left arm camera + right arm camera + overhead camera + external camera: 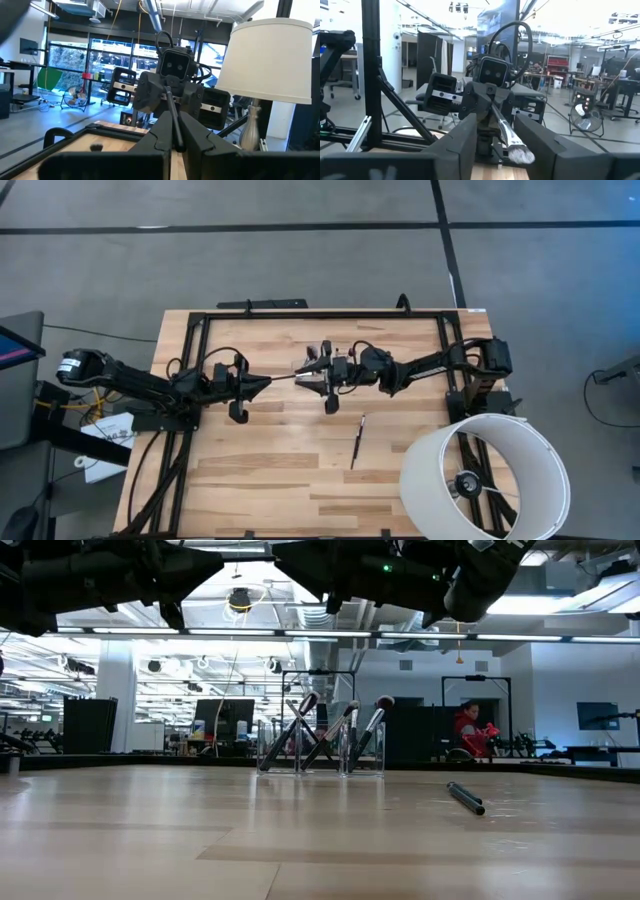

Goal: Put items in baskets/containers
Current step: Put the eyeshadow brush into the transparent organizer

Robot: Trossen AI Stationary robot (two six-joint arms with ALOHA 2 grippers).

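Counting what the low view shows: several thin dark-handled makeup brushes (330,738) already lean, bristles up, inside the small clear plastic holder (322,752) toward the far side of the pale wooden counter (270,470). One slim dark brush (356,442) lies flat on the counter, near of the holder and a little right, well apart from both arms. One more is in the air. So my judgement: most of the job is done, two brushes left, the airborne one and the loose one.

Left gripper (262,383) sits left of centre above the counter, pointing right. Its jaws are together, clamped on the handle end of a long thin dark brush with a pale fluffy head (516,153); the left wrist view shows the handle (172,117) running up out of the pinch between the two dark fingers (155,142).

Right gripper (322,376) faces it from the right, just above the holder area. Its jaws stand apart, and in the right wrist view the fluffy head hangs in the gap between them, touching neither as far as I can tell. Reads like a handover not yet taken.

Large white cylindrical lamp shade (487,476) stands at the near right corner, clear of the work. A person in red (468,730) is in the room beyond.
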